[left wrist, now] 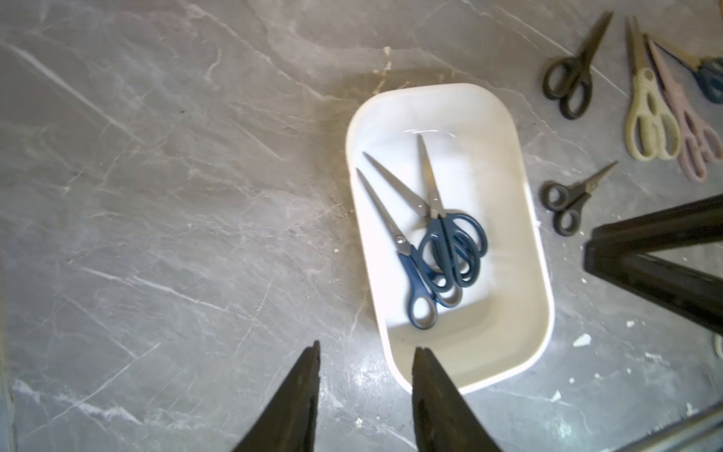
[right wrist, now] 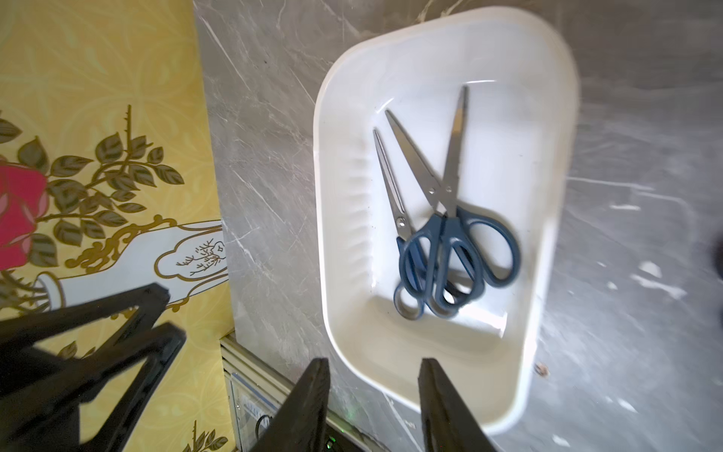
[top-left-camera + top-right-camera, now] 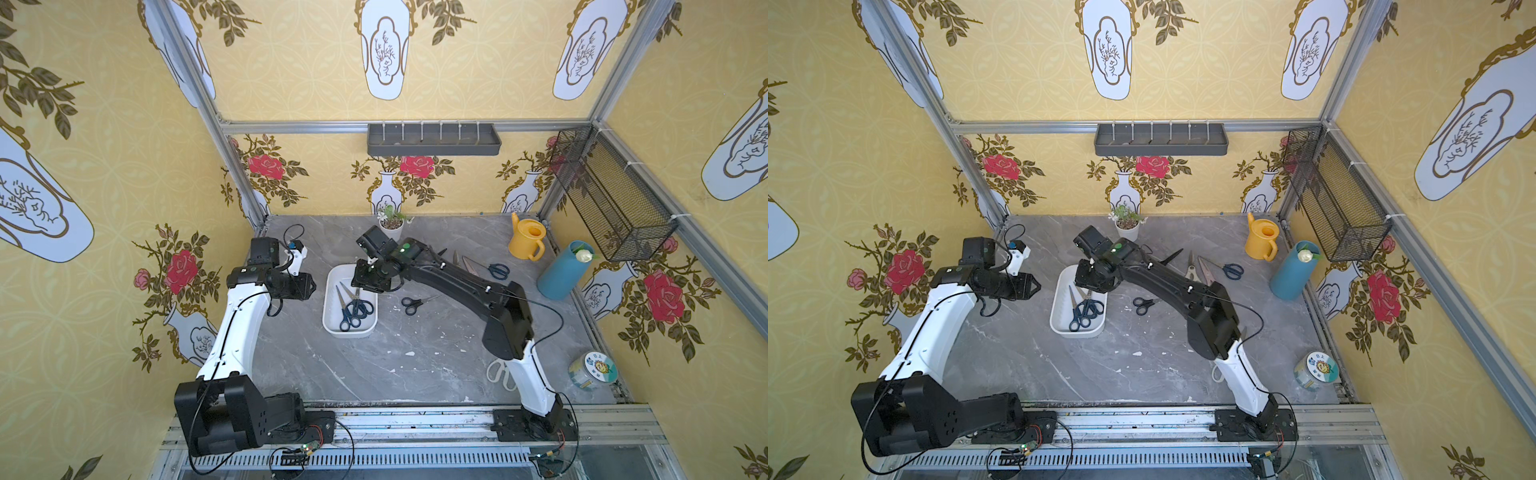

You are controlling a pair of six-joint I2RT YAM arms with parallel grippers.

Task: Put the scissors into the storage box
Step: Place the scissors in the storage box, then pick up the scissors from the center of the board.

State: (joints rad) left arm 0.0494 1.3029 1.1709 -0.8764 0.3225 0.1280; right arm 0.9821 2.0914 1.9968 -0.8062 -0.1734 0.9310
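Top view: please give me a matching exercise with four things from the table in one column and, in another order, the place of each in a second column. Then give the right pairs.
Things
1. navy-handled scissors
2. small black-handled scissors
3. yellow watering can
4. potted plant

Places
A. in the far right corner of the table
B. on the bare table, just beside the storage box
C. at the middle of the table's far edge
D. inside the storage box

Right pairs: 1-D, 2-B, 3-A, 4-C.
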